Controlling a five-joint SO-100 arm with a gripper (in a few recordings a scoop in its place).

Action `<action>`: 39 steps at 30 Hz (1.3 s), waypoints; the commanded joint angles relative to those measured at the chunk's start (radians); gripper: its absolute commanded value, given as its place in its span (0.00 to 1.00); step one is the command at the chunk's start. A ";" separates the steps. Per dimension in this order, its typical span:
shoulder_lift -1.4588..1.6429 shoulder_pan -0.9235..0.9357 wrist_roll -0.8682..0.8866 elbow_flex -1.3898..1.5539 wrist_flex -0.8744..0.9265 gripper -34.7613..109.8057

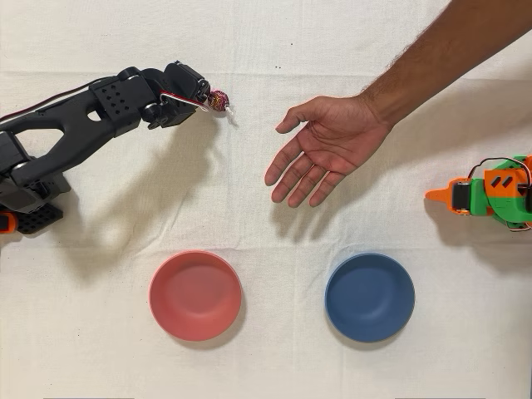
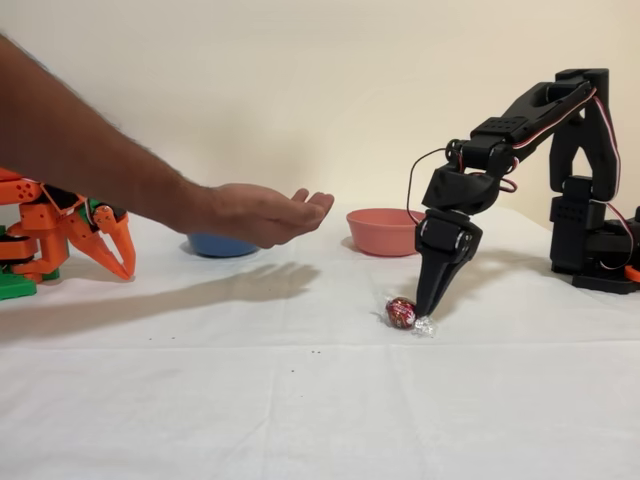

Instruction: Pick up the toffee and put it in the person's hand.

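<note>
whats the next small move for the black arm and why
Probably open the jaws to grip the small round toffee in red foil. The black gripper is down at the tablecloth right beside it, the sweet sits unlifted, and the person's open hand waits apart.

Table (image 1: pixel 274 349) under white cloth, faintly creased, few dark specks near top centre in your overhead view. Directly on cloth: pink bowl (image 1: pixel 195 295) and blue bowl (image 1: pixel 370 297), side by side, apart, along lower edge of overhead view; in fixed view you see them at far side, pink bowl (image 2: pixel 383 231) right of blue bowl (image 2: pixel 222 245). Toffee (image 1: pixel 218 100) lies on cloth, upper left in overhead view; fixed view puts toffee (image 2: pixel 402 313) near front, right of centre, clear wrapper end splayed on cloth.
</note>
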 commanded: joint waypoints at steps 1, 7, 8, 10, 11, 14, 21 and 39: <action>0.084 -0.002 -0.006 -0.061 0.015 0.24; 0.124 0.015 -0.009 -0.063 0.032 0.24; 0.130 0.017 -0.011 -0.061 0.035 0.24; 0.140 0.021 -0.011 -0.057 0.040 0.24; 0.146 0.025 -0.011 -0.052 0.040 0.24; 0.166 0.032 -0.003 -0.046 0.054 0.24; 0.189 0.044 -0.012 -0.029 0.066 0.24; 0.075 0.054 -0.023 -0.117 0.149 0.40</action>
